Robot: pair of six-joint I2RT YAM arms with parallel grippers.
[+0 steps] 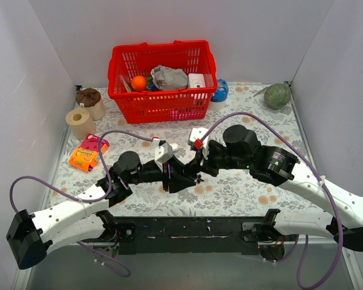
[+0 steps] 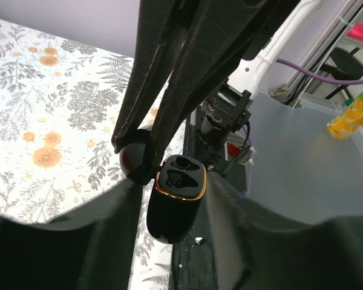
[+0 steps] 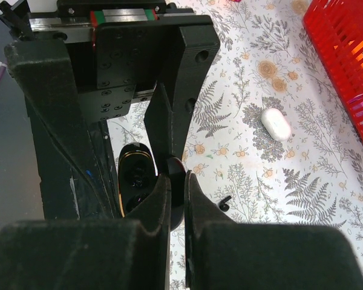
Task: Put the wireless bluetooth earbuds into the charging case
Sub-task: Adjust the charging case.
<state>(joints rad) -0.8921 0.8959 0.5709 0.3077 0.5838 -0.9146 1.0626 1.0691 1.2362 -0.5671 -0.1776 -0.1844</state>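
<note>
The charging case (image 2: 172, 211) is a glossy black pebble with a gold rim, hinged open and held up off the table. My left gripper (image 2: 172, 194) is part open around its body. My right gripper (image 3: 176, 181) is shut on the opened lid (image 3: 180, 172) beside the body (image 3: 135, 178). The case's wells are dark; I cannot tell if an earbud lies in them. One tiny black earbud (image 3: 225, 203) lies on the floral cloth just right of my right fingers. In the top view both grippers (image 1: 186, 175) meet at the table's near middle and hide the case.
A white pill-shaped case (image 3: 276, 124) lies on the cloth beyond the earbud. A red basket (image 1: 162, 81) with groceries stands at the back. A paper roll (image 1: 80, 122) and an orange snack pack (image 1: 88, 152) sit at the left, and a green fruit (image 1: 277, 95) at the back right.
</note>
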